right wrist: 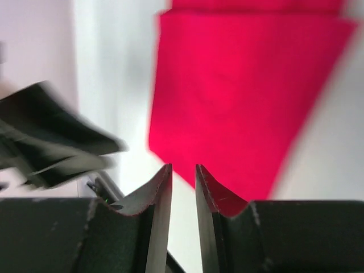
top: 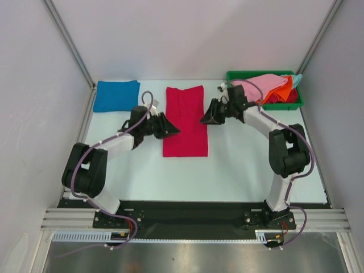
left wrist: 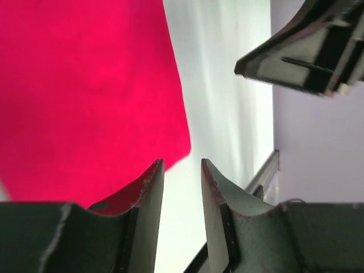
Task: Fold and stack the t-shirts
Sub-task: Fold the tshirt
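A crimson t-shirt lies flat on the table as a long folded strip. It also shows in the left wrist view and the right wrist view. My left gripper hovers at its left edge, its jaws slightly apart and empty. My right gripper is at its right edge, its jaws narrowly apart with only table between them. A folded blue t-shirt lies at the back left. Pink, orange and light blue shirts are heaped in the bin.
A green plastic bin stands at the back right corner. Metal frame posts and grey walls enclose the table on three sides. The two arms reach in towards each other over the middle of the table.
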You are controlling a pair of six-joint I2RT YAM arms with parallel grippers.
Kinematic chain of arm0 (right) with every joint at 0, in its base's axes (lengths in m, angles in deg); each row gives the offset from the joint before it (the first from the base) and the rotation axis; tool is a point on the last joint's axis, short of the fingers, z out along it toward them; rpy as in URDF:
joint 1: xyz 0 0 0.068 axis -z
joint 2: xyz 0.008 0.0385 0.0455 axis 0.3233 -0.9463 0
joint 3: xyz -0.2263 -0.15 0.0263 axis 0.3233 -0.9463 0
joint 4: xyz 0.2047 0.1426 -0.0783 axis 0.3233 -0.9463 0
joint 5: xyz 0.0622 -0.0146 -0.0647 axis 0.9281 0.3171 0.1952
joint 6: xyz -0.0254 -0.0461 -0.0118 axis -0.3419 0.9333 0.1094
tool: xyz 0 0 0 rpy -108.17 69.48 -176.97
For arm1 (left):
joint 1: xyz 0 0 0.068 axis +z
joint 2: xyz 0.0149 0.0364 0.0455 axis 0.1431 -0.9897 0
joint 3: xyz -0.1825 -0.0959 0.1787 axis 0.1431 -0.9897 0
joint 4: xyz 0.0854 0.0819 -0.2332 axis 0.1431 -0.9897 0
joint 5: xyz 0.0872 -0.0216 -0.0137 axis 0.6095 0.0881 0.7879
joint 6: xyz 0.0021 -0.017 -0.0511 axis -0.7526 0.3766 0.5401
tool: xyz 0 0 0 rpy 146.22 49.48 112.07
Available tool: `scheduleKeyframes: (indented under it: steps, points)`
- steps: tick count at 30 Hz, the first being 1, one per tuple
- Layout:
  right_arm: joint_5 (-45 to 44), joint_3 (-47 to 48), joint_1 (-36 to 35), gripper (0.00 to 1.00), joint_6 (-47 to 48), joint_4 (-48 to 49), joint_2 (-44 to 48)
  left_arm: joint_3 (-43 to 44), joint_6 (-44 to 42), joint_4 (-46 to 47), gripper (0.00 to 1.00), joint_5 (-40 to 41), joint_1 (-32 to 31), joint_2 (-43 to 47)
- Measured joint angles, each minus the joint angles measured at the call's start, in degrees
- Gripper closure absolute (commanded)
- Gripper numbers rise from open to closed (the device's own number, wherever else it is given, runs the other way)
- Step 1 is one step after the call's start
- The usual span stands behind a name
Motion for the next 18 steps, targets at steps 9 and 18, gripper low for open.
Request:
scheduleKeyframes:
  steps: [9,18]
  points:
    - [12.2,-26.5,-9.1,0.75,-18.3,33.8,-1.0,-16.8,10.6,19.6,0.66,-3.1,-0.6,-9.2]
    - [16.1,-39.5,-1.3,0.75,-19.9,43.0,-1.0,-21.5,9.1,23.3,0.66,-4.9,3.4,-9.2]
